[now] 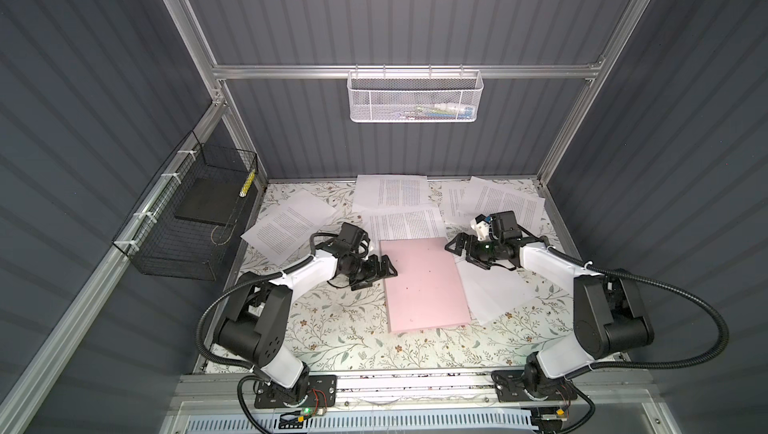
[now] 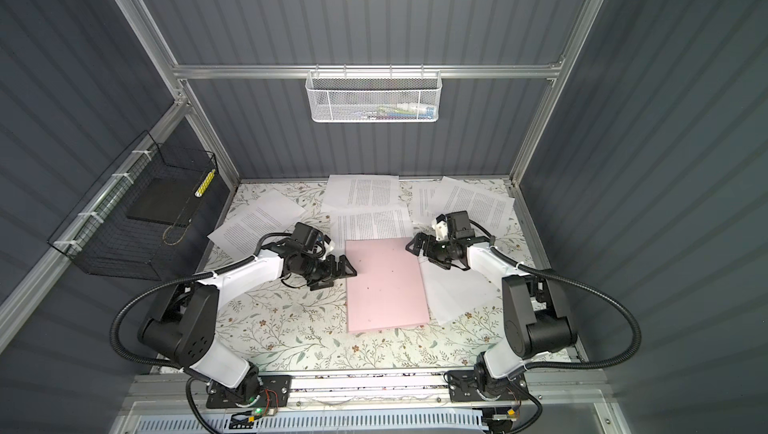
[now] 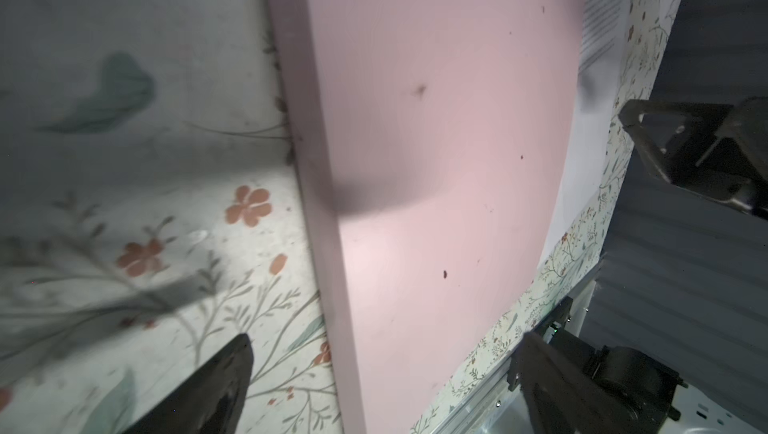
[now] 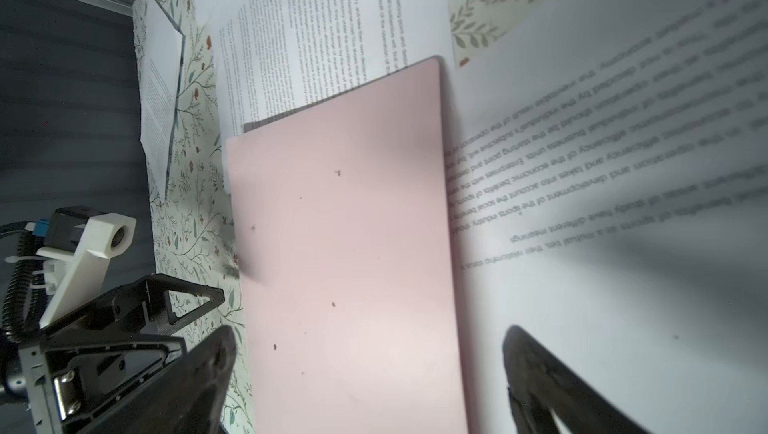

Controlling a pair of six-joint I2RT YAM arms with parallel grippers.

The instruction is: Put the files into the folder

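- The folder (image 1: 424,284) lay shut and flat at the middle of the worktop (image 1: 332,328) in both top views. It was a thin pale pink card rectangle with rounded corners and a matte face marked by a few small dark specks.
- Its upper edge overlapped one printed sheet (image 1: 405,224). Another white sheet (image 1: 494,290) stuck out along its right edge; whether that one lay inside or under the folder could not be told.
- The other files (image 1: 291,224) lay loose across the upper part of the worktop, some overlapping. One sat tilted at the left, one at the top centre (image 1: 392,193), and more at the upper right (image 1: 503,201).
- Each sheet carried a block of small black print. In the right wrist view the lines ran upside down (image 4: 602,162), and words such as "sports industry" and "different meanings" could be read.
- The left hand (image 1: 380,274) sat at the folder's left edge with its black fingers (image 3: 216,386) spread wide, gripping nothing.
- The right hand (image 1: 455,249) sat at the folder's upper right corner with its fingers (image 4: 208,369) also wide apart and holding nothing.
- The worktop had a pale covering printed with leafy sprigs and small rust-red flowers.
- A white mesh basket (image 1: 414,95) hung on the aluminium rail at the upper centre. A black wire basket (image 1: 187,224) at the left held a flat black slab (image 1: 205,199).
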